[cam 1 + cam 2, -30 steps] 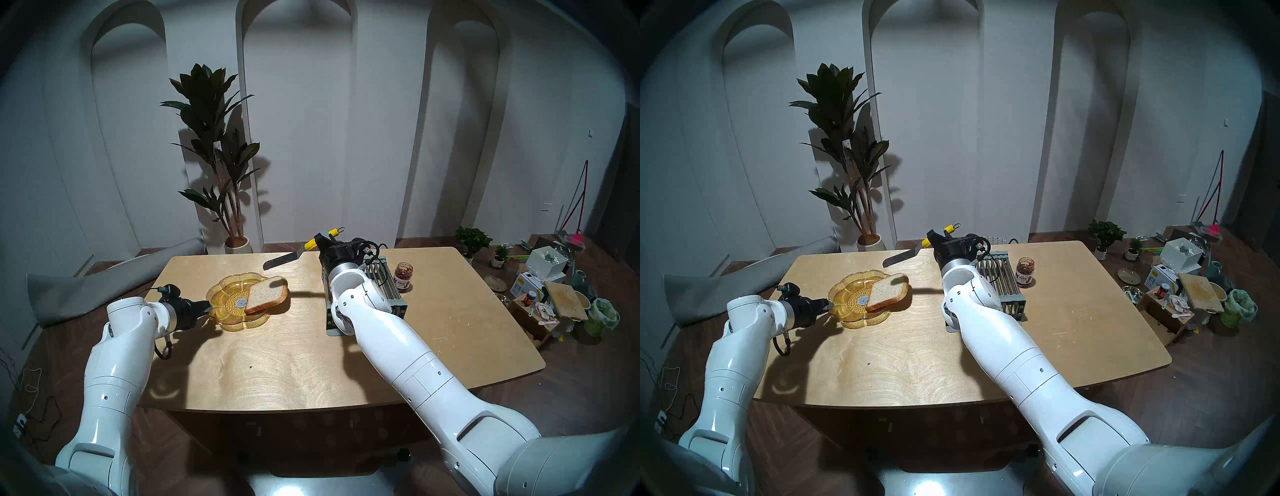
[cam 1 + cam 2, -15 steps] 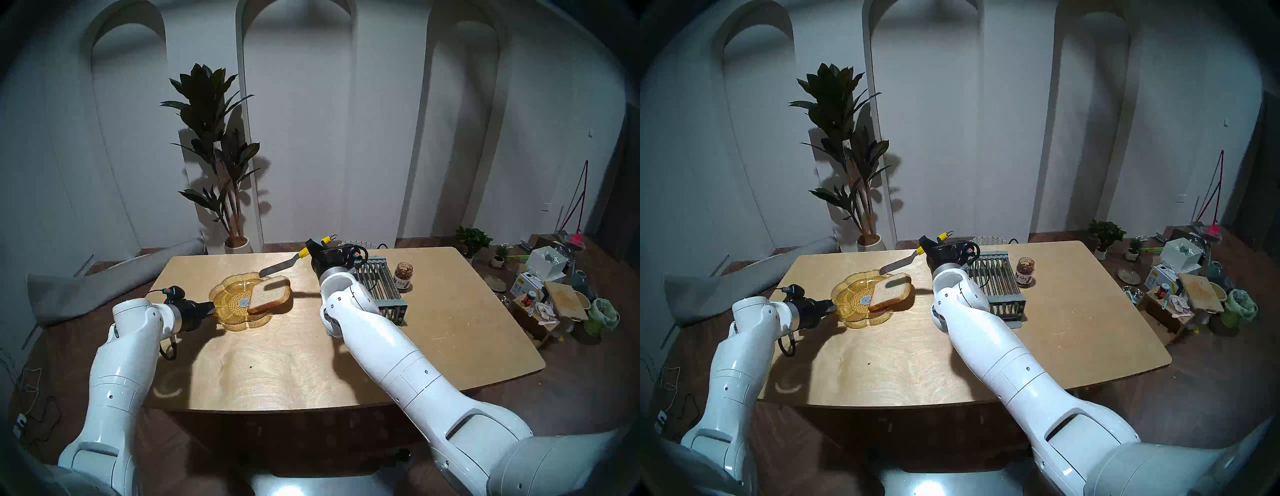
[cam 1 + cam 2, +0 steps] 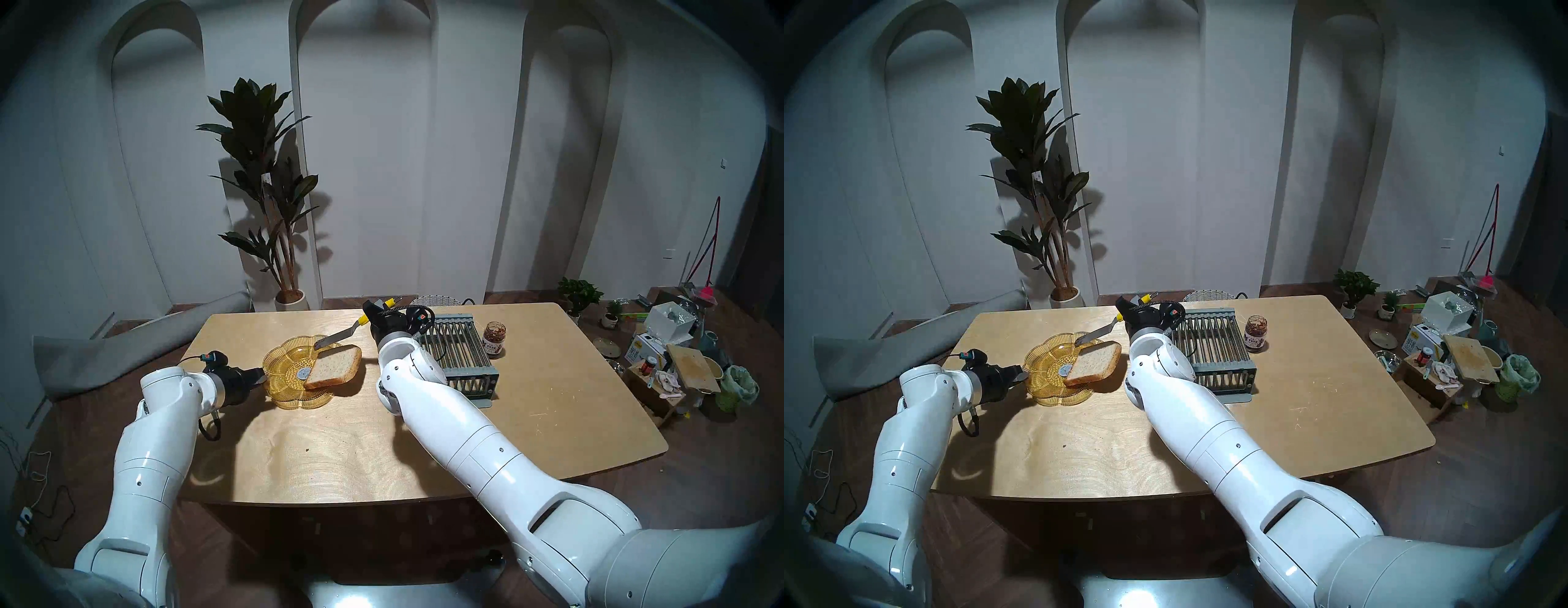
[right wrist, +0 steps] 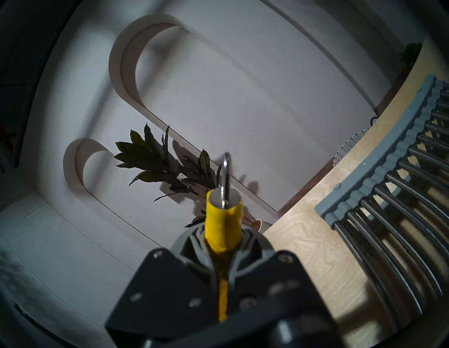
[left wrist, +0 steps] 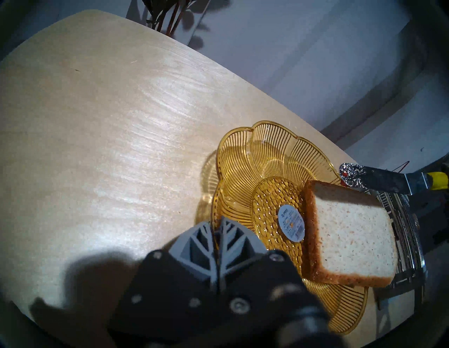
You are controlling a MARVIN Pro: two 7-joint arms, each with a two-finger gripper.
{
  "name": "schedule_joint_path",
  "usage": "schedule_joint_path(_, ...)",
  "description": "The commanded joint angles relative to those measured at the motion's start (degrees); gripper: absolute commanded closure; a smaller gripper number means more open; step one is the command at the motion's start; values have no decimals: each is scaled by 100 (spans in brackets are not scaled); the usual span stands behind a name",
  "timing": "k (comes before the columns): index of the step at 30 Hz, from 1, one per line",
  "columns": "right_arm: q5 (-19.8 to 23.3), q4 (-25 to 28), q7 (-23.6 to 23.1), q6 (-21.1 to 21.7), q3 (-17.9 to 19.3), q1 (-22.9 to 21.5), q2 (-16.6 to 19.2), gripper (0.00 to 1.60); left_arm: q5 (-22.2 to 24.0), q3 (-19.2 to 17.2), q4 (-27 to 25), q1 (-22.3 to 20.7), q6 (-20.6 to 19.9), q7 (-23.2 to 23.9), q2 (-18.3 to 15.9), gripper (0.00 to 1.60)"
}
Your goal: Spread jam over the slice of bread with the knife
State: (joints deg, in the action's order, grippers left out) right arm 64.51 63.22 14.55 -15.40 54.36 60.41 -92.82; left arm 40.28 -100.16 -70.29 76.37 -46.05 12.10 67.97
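Note:
The slice of bread lies tilted on the right side of an amber glass plate. My right gripper is shut on the yellow handle of the knife. Its grey blade slopes down to the bread's far corner, with a small red speck near the tip. My left gripper is shut on the plate's near-left rim. The jam jar stands open at the back right.
A grey metal rack of rods sits between the plate and the jar, right beside my right forearm. A potted plant stands behind the table. Clutter lies on the floor at the right.
My right arm has moved left and lowered the knife from above the table to the bread's far corner. My left gripper has shifted the plate slightly right, and the bread lies flatter.

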Motion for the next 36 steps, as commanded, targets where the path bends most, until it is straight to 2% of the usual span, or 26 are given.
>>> schedule_joint_path(1,7,74,-81,-101,26,-163,-137,160,-12,-49,-6,-136,-2,-149,19,160)
schedule_joint_path(6,-5,39,-42,-93,-12,-114,-145,160,3,-96,55,-194,-22,-328,82,160)
schedule_joint_path(17,-8,-265,-45,-172,-38,-166,-264,160,17,-99,100,-231,-21,-408,134,160)
schedule_joint_path(21,-106,-484,-39,-304,-83,-249,-333,160,26,-95,92,-241,-13,-414,151,160)
schedule_joint_path(36,-65,-1283,-214,-453,-99,-544,-647,160,84,-172,48,-233,0,-505,216,160)
